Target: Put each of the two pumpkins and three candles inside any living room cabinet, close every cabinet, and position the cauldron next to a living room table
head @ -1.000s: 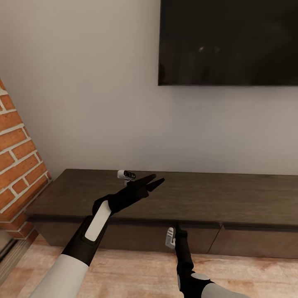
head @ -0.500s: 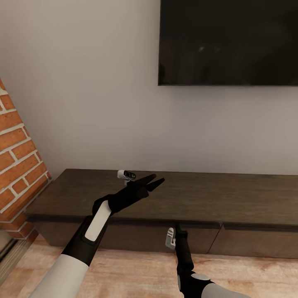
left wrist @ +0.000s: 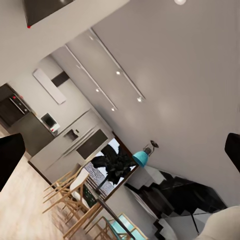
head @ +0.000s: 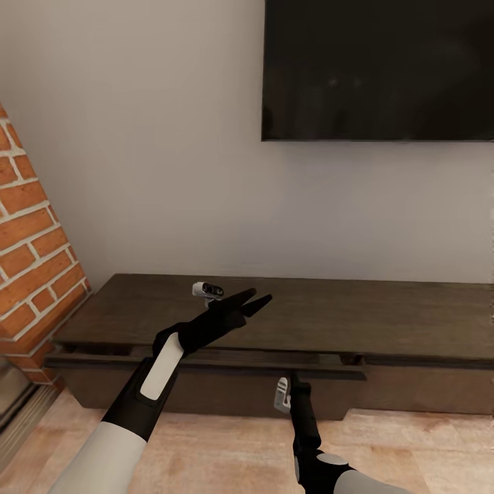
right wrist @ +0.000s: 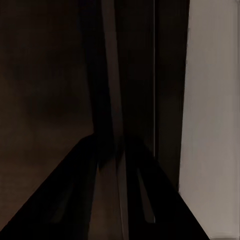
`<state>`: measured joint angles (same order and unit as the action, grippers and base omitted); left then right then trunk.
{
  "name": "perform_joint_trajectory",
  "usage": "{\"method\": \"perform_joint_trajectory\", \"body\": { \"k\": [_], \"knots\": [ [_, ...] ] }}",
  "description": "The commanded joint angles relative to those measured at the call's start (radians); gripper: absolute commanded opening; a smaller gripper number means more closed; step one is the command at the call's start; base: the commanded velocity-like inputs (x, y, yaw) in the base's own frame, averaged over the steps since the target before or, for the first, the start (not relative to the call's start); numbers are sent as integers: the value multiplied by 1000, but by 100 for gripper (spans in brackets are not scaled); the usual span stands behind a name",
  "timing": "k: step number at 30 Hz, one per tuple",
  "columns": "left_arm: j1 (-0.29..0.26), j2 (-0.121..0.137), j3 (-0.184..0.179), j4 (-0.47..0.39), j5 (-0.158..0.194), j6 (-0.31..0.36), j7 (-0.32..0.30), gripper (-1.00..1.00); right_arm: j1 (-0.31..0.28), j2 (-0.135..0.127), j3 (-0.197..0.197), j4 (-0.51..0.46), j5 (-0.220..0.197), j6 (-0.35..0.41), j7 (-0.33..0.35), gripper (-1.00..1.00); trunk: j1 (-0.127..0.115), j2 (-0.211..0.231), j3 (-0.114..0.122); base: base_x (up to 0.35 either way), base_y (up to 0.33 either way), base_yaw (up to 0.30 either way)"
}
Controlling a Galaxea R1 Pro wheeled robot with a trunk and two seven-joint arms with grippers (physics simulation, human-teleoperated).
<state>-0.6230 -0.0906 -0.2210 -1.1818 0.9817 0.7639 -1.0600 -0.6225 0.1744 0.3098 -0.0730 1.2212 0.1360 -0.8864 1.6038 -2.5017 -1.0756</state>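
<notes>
A long, low dark brown cabinet (head: 398, 322) stands against the wall under the TV. Its left drawer front (head: 206, 396) stands slightly out from the body, with a thin gap along its top. My right gripper (head: 297, 377) points up at that drawer's top edge, jaws close together on the lip; in the right wrist view its dark fingers (right wrist: 75, 200) press against dark wood. My left gripper (head: 259, 300) hovers open above the cabinet top, holding nothing; its fingertips (left wrist: 10, 160) show far apart. The pumpkins, candles and cauldron are out of view.
A black TV (head: 377, 68) hangs on the pale wall above the cabinet. A brick pillar (head: 34, 240) stands at the left end. Light wooden floor (head: 226, 446) lies in front. The left wrist view looks across to a kitchen with wooden dining chairs (left wrist: 75, 205).
The whole picture has shifted, so the camera has backed off a little. The left drawer front now stands out from the cabinet, where before it sat flush. Both arms keep their pose.
</notes>
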Motion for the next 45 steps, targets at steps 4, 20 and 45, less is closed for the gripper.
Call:
{"method": "perform_joint_trajectory", "body": {
  "k": [4,20,45],
  "knots": [
    [0,0,0,0,0,0,-1,100,-1,0,-9,-2,0,2,-26,-100,0,0,0,-119,0,0],
    [0,0,-1,-3,0,0,-2,100,0,0,-8,-2,0,1,-28,-100,0,0,0,-174,0,0],
    [14,0,0,-14,4,-3,-29,100,-6,0,14,-3,-6,-10,7,-100,0,0,0,-139,0,0]
  ]
}}
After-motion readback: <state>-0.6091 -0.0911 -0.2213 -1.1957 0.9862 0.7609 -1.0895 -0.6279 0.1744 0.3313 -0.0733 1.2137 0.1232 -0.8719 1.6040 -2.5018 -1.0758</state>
